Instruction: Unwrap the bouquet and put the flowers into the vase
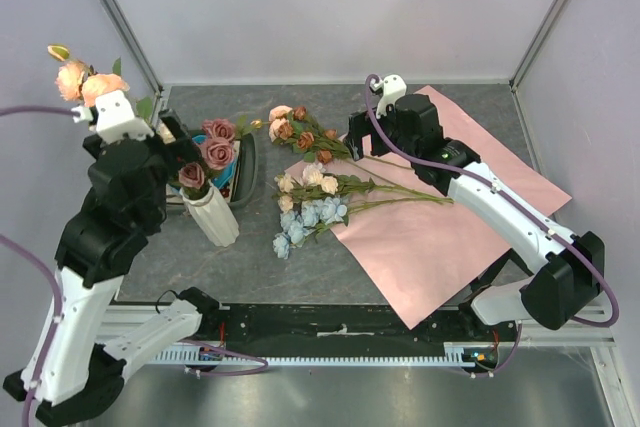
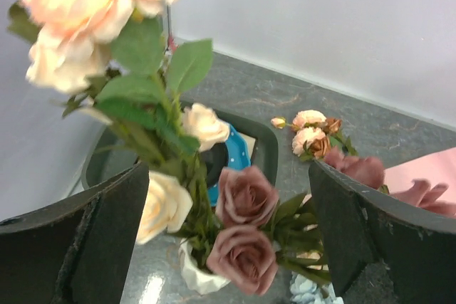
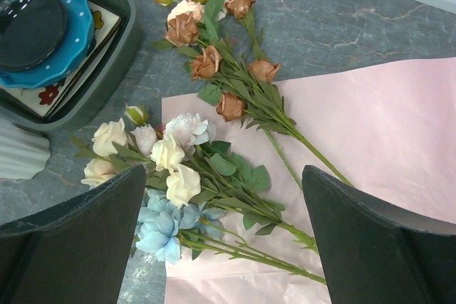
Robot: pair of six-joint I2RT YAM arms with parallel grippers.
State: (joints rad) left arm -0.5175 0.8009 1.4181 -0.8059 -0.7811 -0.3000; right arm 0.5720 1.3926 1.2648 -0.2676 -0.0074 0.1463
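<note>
The vase (image 1: 212, 215) stands on the tabletop (image 1: 170, 262) on the left, just in front of the left arm. It holds several mauve roses (image 1: 215, 152) and a tall peach stem (image 1: 78, 79) that rises beside the wrist. The left fingers (image 1: 188, 155) are spread wide just above the vase mouth, with stems between them but nothing pinched.

To the right, the pink paper (image 1: 450, 237) lies open and flat. Three sprigs rest across its left edge, heads toward the vase and stems trailing right onto the sheet. The blue sprig (image 1: 300, 222) is nearest, then the cream one (image 1: 315, 182), then the brown-peach one (image 1: 300, 132).

The right fingers (image 1: 356, 142) hover spread and empty over the brown-peach sprig's stem, which runs slantwise beneath them. That arm looks the better placed for the next pick.

Behind the vase sits a dark tray (image 1: 248, 162) holding a blue plate (image 3: 43, 26).
</note>
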